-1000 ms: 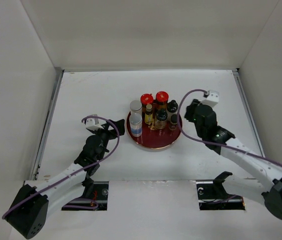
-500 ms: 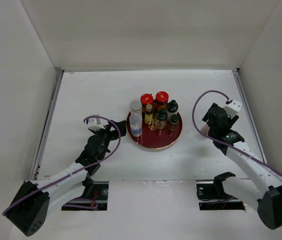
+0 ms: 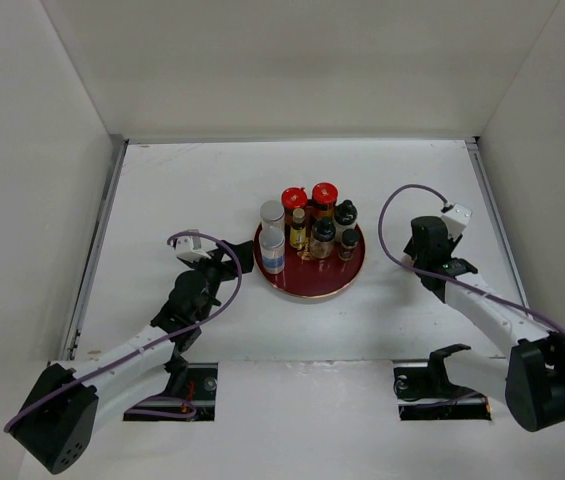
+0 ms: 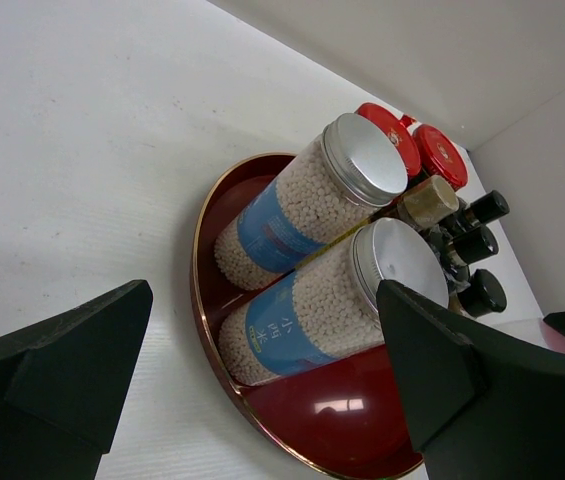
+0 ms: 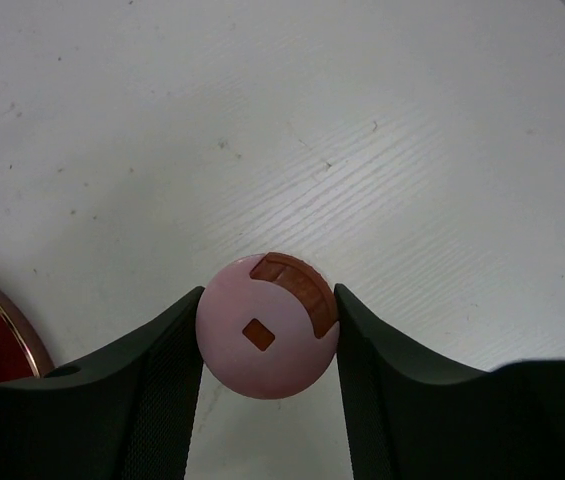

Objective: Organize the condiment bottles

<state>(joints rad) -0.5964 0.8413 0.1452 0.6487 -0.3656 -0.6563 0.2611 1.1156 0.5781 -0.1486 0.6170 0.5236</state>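
- Presently, top external: a round tray (image 3: 308,291) at mid-table held most of the condiment bottles (image 3: 307,225), crowded toward its far half. Listed: red-capped jars (image 3: 324,192), silver-capped cylinders (image 3: 273,240), black-capped glass bottles (image 3: 323,232). The left gripper (image 3: 232,254) lay just beside the tray's left rim. The right gripper (image 3: 422,236) stood well apart to the right, its load hidden from above.
- Left wrist: jaws spread wide, holding nothing. Both cylinders, blue-labelled, stood side by side directly ahead.
- Right wrist: the pink shaker (image 5: 267,340) sat outside the tray over bare table (image 5: 412,120), with the fingers (image 5: 162,390) clenched against both sides of its round lid. Whether it rested or hung could not be told.
- Handling, judged: small, light, rigid. The smooth lid was likely slippery, so a square hold across its widest part suited.
- Obstruction, judged: the black-capped bottles at the tray's right edge stood nearest any approach, and the open tray floor lay on the near side.
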